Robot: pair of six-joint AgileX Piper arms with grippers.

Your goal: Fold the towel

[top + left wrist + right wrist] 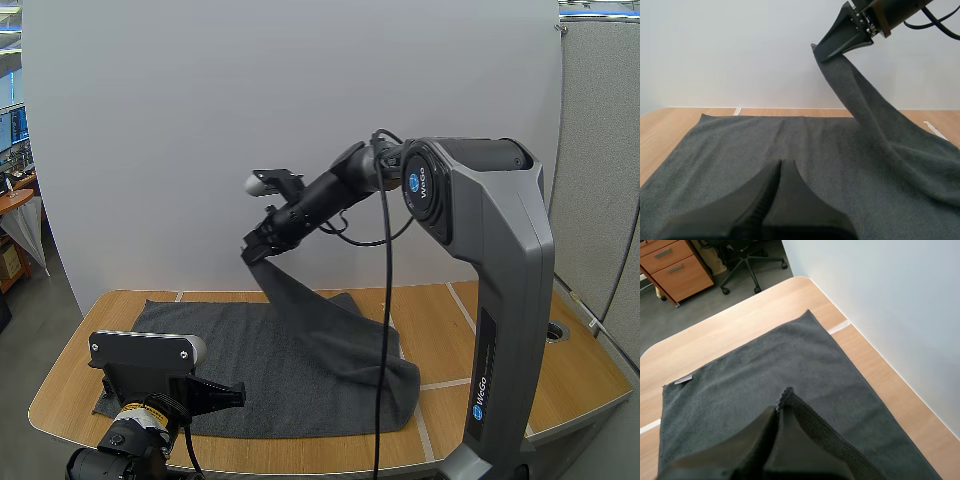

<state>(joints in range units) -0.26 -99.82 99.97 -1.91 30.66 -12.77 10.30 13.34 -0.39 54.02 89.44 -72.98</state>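
My right gripper (258, 247) pinches one corner of the fuzzy dark-grey rectangular towel (250, 345), raised toward twelve o'clock; my left gripper (236, 392), a pressed-together wedge, hovers at seven o'clock.

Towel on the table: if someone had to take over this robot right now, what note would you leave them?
Right gripper: shut on a corner of the dark grey towel, held high above the table.
Left gripper: shut on nothing, low over the towel's near left part.
Towel: mostly flat on the table; its right side rises in a strip to the right gripper.
Done: one corner is gripped and lifted; no fold is laid yet.
Left: probably carry the corner across to the left side, lay it down to make the fold, then release.
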